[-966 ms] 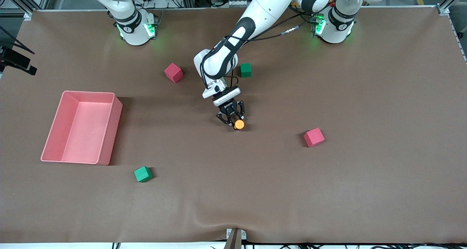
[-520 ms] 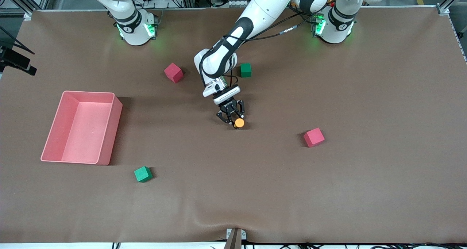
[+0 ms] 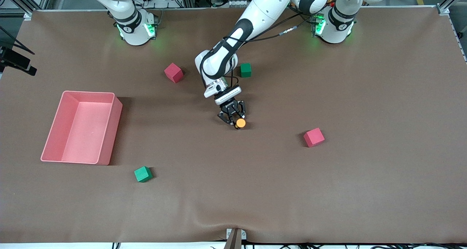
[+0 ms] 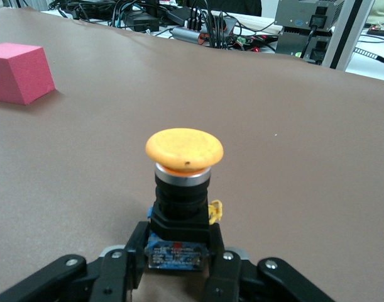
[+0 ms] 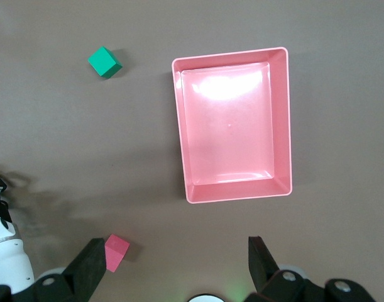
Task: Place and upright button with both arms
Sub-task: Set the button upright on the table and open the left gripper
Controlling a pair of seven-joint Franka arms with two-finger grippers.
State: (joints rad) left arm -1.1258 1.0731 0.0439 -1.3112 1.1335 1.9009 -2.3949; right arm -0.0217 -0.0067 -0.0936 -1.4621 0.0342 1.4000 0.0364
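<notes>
The button (image 3: 240, 123) has a round orange cap on a black-grey body. My left gripper (image 3: 235, 120) is shut on its base, low over the middle of the table. In the left wrist view the button (image 4: 184, 151) stands upright, cap up, with my left gripper (image 4: 179, 261) clamped on its blue-labelled base. I cannot tell whether the base touches the table. My right gripper (image 5: 176, 264) is open and empty, high above the table near the right arm's base, and is at the far left edge of the front view.
A pink bin (image 3: 109, 95) stands toward the right arm's end. Red cubes (image 3: 173, 72) (image 3: 313, 137) and green cubes (image 3: 245, 69) (image 3: 142, 174) lie around the table. The left wrist view shows a red cube (image 4: 19, 72).
The left gripper with the button has shifted only very slightly. Nothing else has moved.
</notes>
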